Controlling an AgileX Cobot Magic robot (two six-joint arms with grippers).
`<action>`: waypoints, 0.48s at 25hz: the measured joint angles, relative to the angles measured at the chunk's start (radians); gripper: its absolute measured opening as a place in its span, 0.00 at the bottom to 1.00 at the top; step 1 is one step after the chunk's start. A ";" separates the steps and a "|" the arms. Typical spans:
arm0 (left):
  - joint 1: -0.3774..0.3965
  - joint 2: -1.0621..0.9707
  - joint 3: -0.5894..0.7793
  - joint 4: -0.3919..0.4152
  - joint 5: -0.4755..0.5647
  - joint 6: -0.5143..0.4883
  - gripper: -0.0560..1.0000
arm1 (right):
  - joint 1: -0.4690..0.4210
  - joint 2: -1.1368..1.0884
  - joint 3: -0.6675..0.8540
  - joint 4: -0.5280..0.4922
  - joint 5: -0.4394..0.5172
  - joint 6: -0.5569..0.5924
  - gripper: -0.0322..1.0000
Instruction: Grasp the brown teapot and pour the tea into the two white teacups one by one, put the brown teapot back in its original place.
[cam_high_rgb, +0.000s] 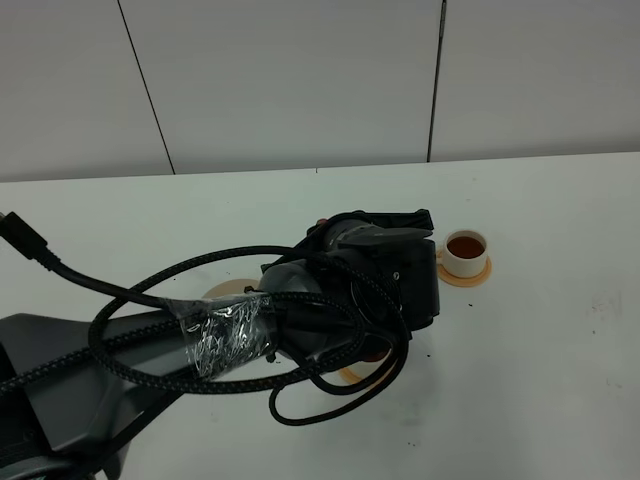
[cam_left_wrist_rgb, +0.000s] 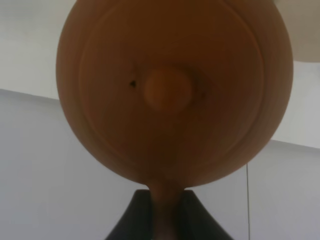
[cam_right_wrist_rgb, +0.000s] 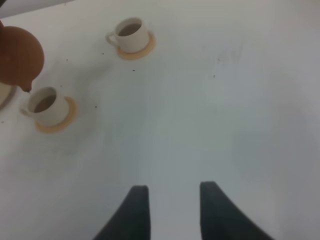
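Note:
The brown teapot (cam_left_wrist_rgb: 170, 90) fills the left wrist view, lid and knob facing the camera, and my left gripper (cam_left_wrist_rgb: 167, 220) is shut on its handle. In the right wrist view the teapot (cam_right_wrist_rgb: 17, 55) hangs tilted, its spout just above one white teacup (cam_right_wrist_rgb: 46, 105) that holds tea. The other teacup (cam_right_wrist_rgb: 131, 34) also holds tea and stands apart on its coaster. From above, my left arm hides the teapot and the near cup; only the far teacup (cam_high_rgb: 465, 250) shows. My right gripper (cam_right_wrist_rgb: 172, 212) is open over bare table, away from the cups.
Each cup stands on a flat orange coaster (cam_high_rgb: 468, 273), (cam_right_wrist_rgb: 60, 122). The pale beige saucer (cam_high_rgb: 222, 292) peeks out beside my left arm, whose black cables loop over the table's middle. A white wall stands behind the table.

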 joint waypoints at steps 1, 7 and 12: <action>0.000 0.000 0.000 0.005 -0.004 0.005 0.22 | 0.000 0.000 0.000 0.000 0.000 0.000 0.26; 0.000 0.000 0.000 0.017 -0.014 0.014 0.22 | 0.000 0.000 0.000 0.000 0.000 0.000 0.26; 0.000 0.000 0.000 0.017 -0.016 0.017 0.22 | 0.000 0.000 0.000 0.000 0.000 0.000 0.26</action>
